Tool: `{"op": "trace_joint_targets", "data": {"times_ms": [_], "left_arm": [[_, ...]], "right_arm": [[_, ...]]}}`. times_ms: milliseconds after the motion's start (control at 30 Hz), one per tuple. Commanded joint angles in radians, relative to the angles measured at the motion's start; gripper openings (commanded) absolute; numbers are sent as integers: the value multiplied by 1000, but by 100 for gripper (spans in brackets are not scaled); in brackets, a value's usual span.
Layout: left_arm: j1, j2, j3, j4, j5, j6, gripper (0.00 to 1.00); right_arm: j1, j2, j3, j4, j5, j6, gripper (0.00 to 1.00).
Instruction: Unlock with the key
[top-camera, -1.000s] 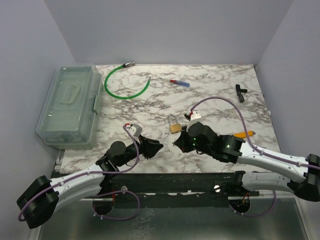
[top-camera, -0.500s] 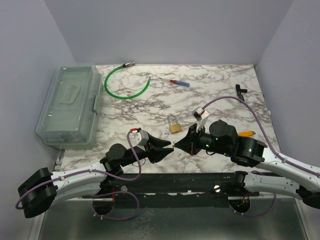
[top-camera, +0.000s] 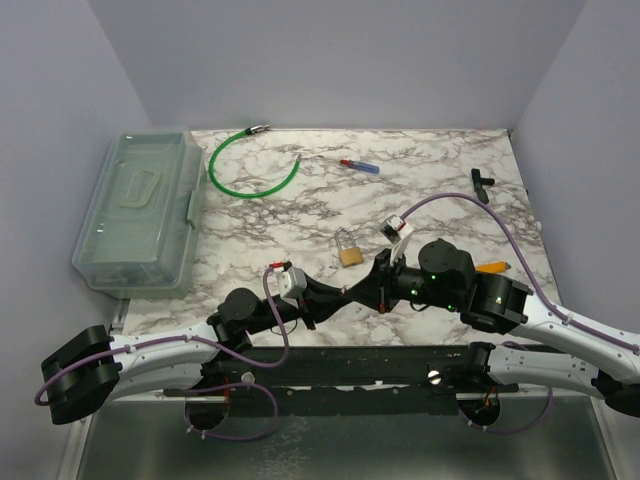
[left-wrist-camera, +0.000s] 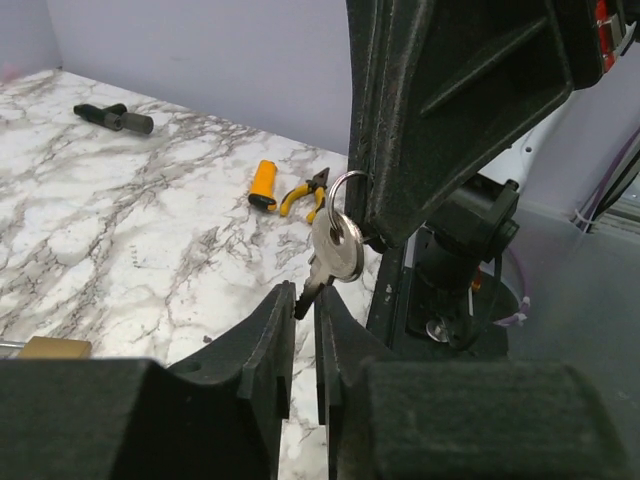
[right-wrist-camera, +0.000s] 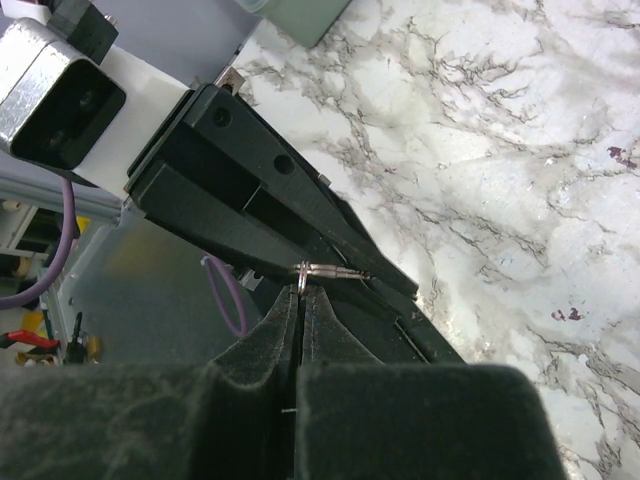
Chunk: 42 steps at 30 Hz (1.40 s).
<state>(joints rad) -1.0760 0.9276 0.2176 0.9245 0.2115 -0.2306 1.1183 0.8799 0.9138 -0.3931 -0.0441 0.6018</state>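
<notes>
A silver key (left-wrist-camera: 338, 250) hangs from a key ring (left-wrist-camera: 340, 185) above the table's front edge. My right gripper (right-wrist-camera: 302, 290) is shut on that key ring (right-wrist-camera: 302, 268). My left gripper (left-wrist-camera: 303, 293) comes in from the left, and its fingertips pinch the tip of the key's blade. In the top view the left gripper (top-camera: 343, 294) and the right gripper (top-camera: 366, 287) meet tip to tip. The brass padlock (top-camera: 350, 252) lies on the marble just beyond them, untouched. It also shows in the left wrist view as the padlock (left-wrist-camera: 45, 347) at the lower left.
A translucent lidded box (top-camera: 140, 210) stands at the left edge. A green cable (top-camera: 250, 165) and a small red and blue tool (top-camera: 360, 166) lie at the back. A black part (top-camera: 481, 184) and orange-handled pliers (top-camera: 488, 268) lie on the right.
My left gripper has moved right to meet the right gripper, and its jaws have narrowed onto the key's blade. The right gripper lifted the key higher above the table.
</notes>
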Motion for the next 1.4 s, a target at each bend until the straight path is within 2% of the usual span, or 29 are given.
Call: {"op": "trace_joint_targets", "data": {"times_ms": [0,300,333,367,433,500,533,600,867,1000,1100,1300,1367], "left_arm": [[-7,-21,8,45,-12,26,1],[-7,-103,-6,-33,-18,-7,0],[-8,-109,-4,-48,-19,-11,0],[-8,-117,2,-72,-21,-14,0],[-7,-134,27,-147,-25,-23,0],[-7,-155,55,-231,-32,-29,0],[-7,-166,68,-271,-39,-33,0],[-7,-189,94,-353,-56,-41,0],[-7,-209,253,-725,-69,-70,0],[-8,-219,305,-833,-47,-93,0],[-7,-242,316,-869,-37,-104,0],[-7,-273,316,-898,-31,-111,0],[-7,-278,319,-903,-29,-115,0]], "right_arm": [[5,9,-3,16,-21,6,0],[5,30,16,-28,8,-2,0],[5,33,22,-39,14,-6,4],[5,34,29,-51,22,-10,13],[5,37,42,-78,37,-13,35],[5,27,45,-86,59,-18,54],[5,19,45,-88,68,-20,59],[5,1,39,-82,74,-27,64],[5,33,21,27,0,-63,64],[5,55,10,102,28,-66,62],[5,77,12,122,107,-55,54],[5,110,8,155,151,-58,40],[5,119,5,154,151,-60,29]]}}
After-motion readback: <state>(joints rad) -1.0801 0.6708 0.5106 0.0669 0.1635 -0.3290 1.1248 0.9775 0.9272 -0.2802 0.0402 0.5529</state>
